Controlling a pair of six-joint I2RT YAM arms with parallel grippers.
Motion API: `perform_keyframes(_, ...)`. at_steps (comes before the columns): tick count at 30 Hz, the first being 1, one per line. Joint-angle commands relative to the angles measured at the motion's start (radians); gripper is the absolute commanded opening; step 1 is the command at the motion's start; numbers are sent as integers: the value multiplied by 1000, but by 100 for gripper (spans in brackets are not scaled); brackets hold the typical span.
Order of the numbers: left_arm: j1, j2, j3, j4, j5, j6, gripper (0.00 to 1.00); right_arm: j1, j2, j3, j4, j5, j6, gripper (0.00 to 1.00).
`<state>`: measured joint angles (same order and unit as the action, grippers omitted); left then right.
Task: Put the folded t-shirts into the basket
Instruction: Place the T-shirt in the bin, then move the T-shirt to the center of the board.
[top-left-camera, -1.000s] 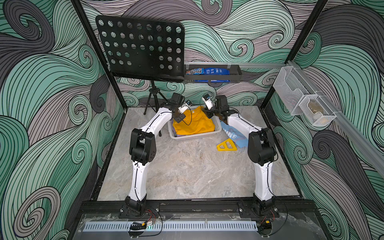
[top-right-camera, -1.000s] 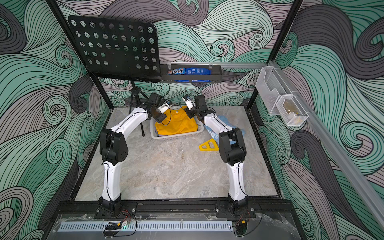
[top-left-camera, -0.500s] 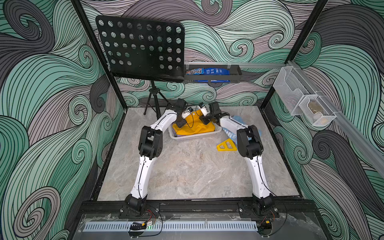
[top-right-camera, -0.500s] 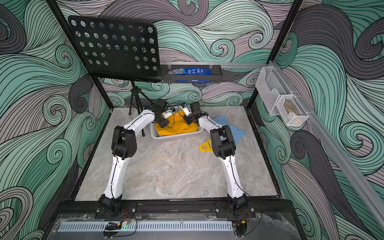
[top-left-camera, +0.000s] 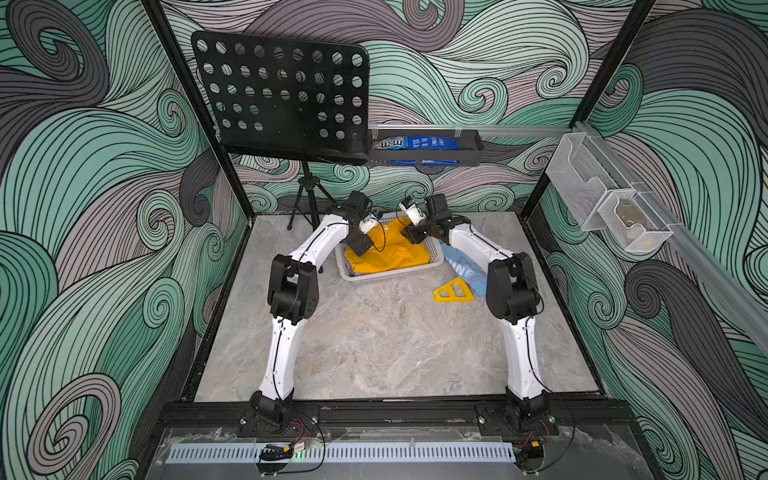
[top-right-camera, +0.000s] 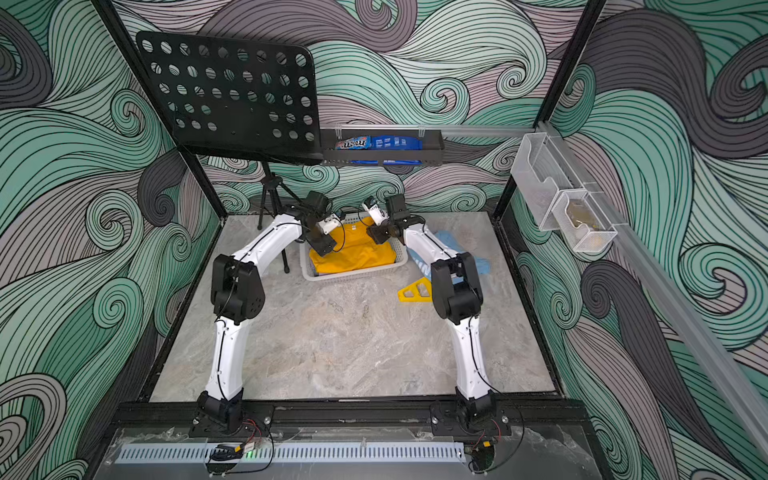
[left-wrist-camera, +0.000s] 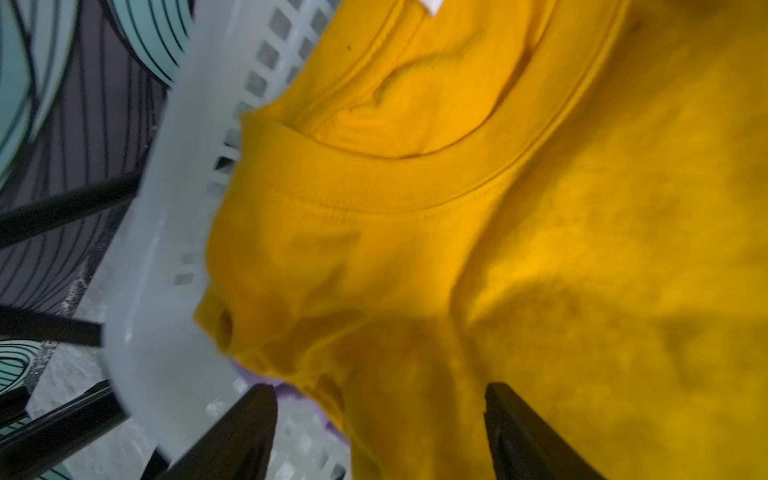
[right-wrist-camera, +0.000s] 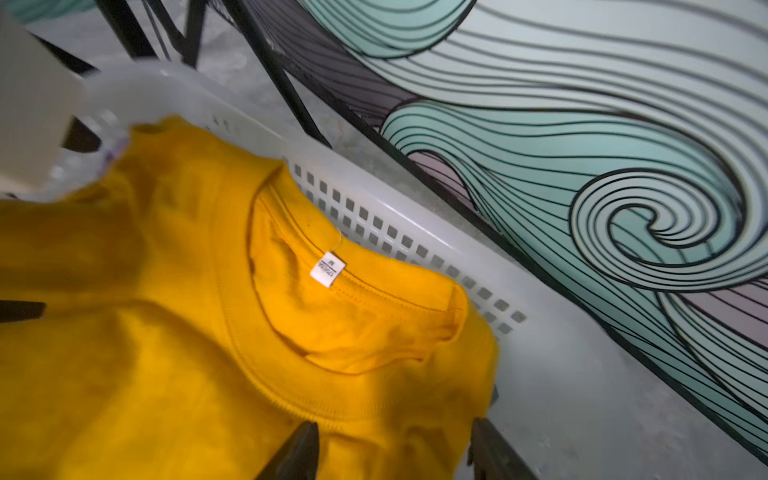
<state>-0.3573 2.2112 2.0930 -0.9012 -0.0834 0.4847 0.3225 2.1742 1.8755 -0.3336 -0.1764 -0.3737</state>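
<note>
left gripper (left-wrist-camera: 378, 388): the jaws are seen spread wide and nothing is clamped; it is held just above the mustard yellow t-shirt (left-wrist-camera: 519, 249), whose cloth lies below the gap.
right gripper (right-wrist-camera: 395, 424): the jaws are parted too and nothing is pinched; the same shirt's collar and white neck label (right-wrist-camera: 328, 270) are seen just past the fingertips.
grippers counted: 2, both over the basket (top-left-camera: 388, 277), the left one at its left end and the right one at its far right corner.
t-shirts counted: 3 are seen.
mustard yellow t-shirt: it is laid in the basket as the top layer, directly under both grippers; whether it is touched cannot be told.
lilac t-shirt (left-wrist-camera: 253, 375): only a sliver is shown, under the mustard yellow t-shirt, inside the basket.
light blue t-shirt (top-left-camera: 467, 272): it is left on the table (top-left-camera: 374, 345), outside the basket and just beside its right wall, partly hidden by the right arm.
basket contents: 1 white perforated basket, filled with 2 visible shirts, mustard over lilac.
yellow triangular piece (top-left-camera: 453, 291): 1, flat on the table, at the light blue t-shirt's near edge.
black tray (top-left-camera: 471, 145): 1, fixed to the back wall, with blue snack packs (top-left-camera: 432, 142) in it.
wire-mesh holders (top-left-camera: 582, 187): 2, hung on the right wall; the contents cannot be made out.
</note>
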Motion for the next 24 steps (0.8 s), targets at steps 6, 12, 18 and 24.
perform_keyframes(6,7,-274,-177,-64,132,-28,89,-112,-330,-332,22,-83,-22,81)
perform_keyframes(12,6,-466,-403,-15,192,-20,93,-297,-453,-539,31,-106,-42,82)
perform_keyframes(18,7,-565,-546,19,232,-22,96,-336,-420,-631,28,-22,-141,86)
perform_keyframes(24,7,-577,-582,24,226,-38,96,-289,-302,-588,32,14,-155,86)
